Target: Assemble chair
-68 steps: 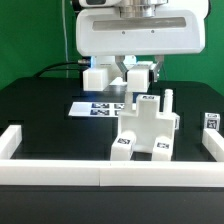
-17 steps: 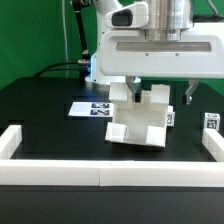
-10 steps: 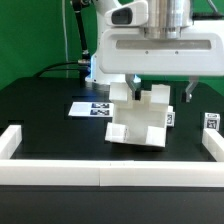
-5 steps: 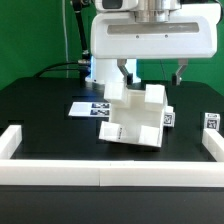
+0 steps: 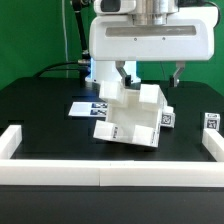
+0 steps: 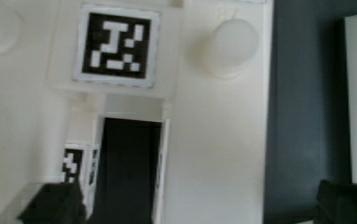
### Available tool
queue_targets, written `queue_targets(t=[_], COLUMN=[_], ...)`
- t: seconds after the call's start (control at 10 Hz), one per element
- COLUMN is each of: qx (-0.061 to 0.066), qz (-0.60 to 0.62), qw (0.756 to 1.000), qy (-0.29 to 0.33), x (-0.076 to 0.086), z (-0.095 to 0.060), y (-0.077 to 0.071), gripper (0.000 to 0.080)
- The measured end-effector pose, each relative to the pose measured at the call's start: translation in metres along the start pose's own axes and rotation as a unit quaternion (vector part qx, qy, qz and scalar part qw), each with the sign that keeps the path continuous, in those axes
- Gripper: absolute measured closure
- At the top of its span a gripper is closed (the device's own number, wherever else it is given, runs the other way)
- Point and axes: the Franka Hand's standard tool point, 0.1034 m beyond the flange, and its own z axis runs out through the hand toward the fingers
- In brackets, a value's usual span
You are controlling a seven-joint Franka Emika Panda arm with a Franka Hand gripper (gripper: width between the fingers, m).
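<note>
**Tool status.** The tool (image 5: 150, 81) hangs directly above the chair (image 5: 135, 115). Its jaws stand fully apart and nothing is clamped between them. In the wrist view the fingers (image 6: 59, 200) appear as dark tips on either side of the chair's white face.

**Position of the work.** The partly joined chair rests on the black tabletop (image 5: 40, 110) immediately below the tool. It sits tilted rather than square. One finger lies close beside the chair's upper block, and contact cannot be confirmed from either view. The other finger is clear of the chair, above its outer edge. A square tag (image 6: 118, 45) and a dark slot (image 6: 130, 150) lie directly under the tool.

**Hazards from this position.**

1. Slanted grip. Because the chair is tilted, the jaws would meet angled faces when they close. The probable result is an edge grip, which would let the chair rotate or slip free.
2. Finger strike. If the tool descends off line, a fingertip may land on top of a block instead of beside it. That would tip the chair or force its joints apart.
3. Joint separation. The seating of the joined pieces cannot be verified here. A lift by one block may leave the rest behind.
4. Sideways shove. A push may slide the chair onto the marker board (image 5: 85, 107) behind the tool. It may also slide it against the border rails (image 5: 100, 175) in front.
</note>
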Motion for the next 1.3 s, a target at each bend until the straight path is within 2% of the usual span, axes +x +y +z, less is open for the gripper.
queue_targets(t=[0.3,0.5,0.6,0.9,1.1,1.3], qx=[0.001,-0.001,-0.004,-0.013,-0.016,-0.018], qz=[0.006,0.009,0.007,-0.007,-0.009,-0.012], qw=[1.000,1.000,1.000,1.000,1.000,1.000], qy=[0.000,0.004,0.004,0.006,0.006,0.013], x=[-0.002,0.004,0.007,0.011,0.017,0.029], z=[-0.004,-0.007,-0.004,0.009,0.015,0.015], y=[0.011,0.020,0.031,0.042,0.041,0.037], gripper=[0.0150,0.0150,0.0150,0.0150,0.0150,0.0150])
